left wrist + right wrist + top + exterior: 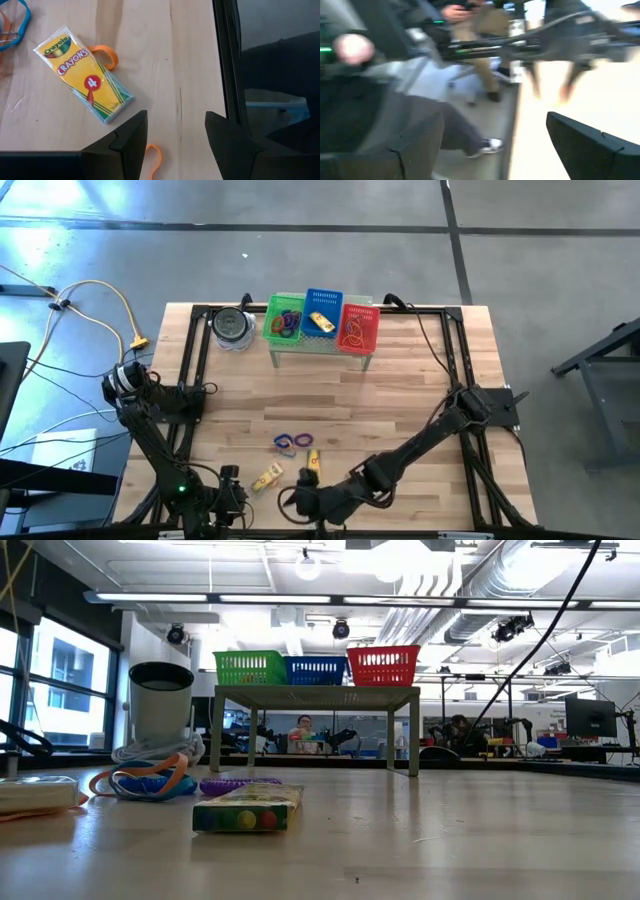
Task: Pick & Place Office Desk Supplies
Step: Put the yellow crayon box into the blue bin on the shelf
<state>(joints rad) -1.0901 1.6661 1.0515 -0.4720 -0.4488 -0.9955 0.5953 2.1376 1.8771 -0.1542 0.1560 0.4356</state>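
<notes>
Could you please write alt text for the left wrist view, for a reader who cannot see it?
A yellow Crayola crayon pack lies flat on the wooden table, ahead of the left tool, whose two dark fingers stand apart with nothing between them. Orange band loops lie beside the pack.

A yellow four-count crayon box (83,78) lies flat on the table near its front edge, an orange band loop (106,54) touching its side. A second orange loop (154,159) lies apart. Blue and purple loops (290,441) lie nearby, beside another yellow piece (312,461).
</notes>
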